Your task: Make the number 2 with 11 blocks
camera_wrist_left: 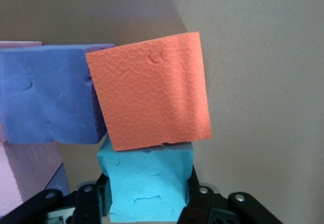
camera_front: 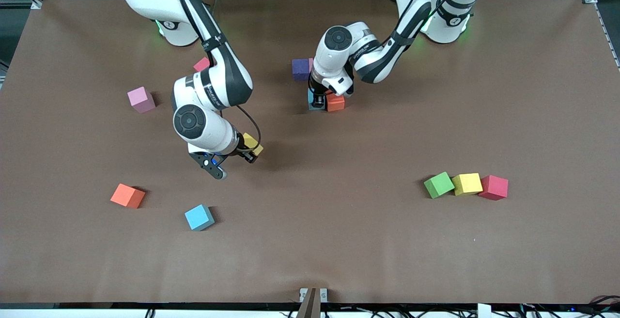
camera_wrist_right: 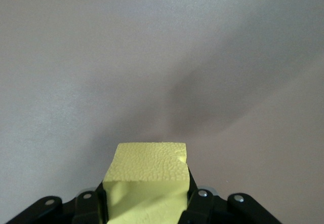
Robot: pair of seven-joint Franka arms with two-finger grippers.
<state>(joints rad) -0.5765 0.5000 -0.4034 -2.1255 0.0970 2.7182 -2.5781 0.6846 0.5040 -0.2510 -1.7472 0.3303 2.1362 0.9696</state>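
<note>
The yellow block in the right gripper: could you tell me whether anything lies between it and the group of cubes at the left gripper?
Nothing visible does: between the yellow block and the sky-blue cube lies bare table.

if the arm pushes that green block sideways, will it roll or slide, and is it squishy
The green block would probably slide, not roll: it is a cube resting flat on the table. It likely dents easily and weighs little, since a similar sky-blue block looks like dimpled foam.
</note>
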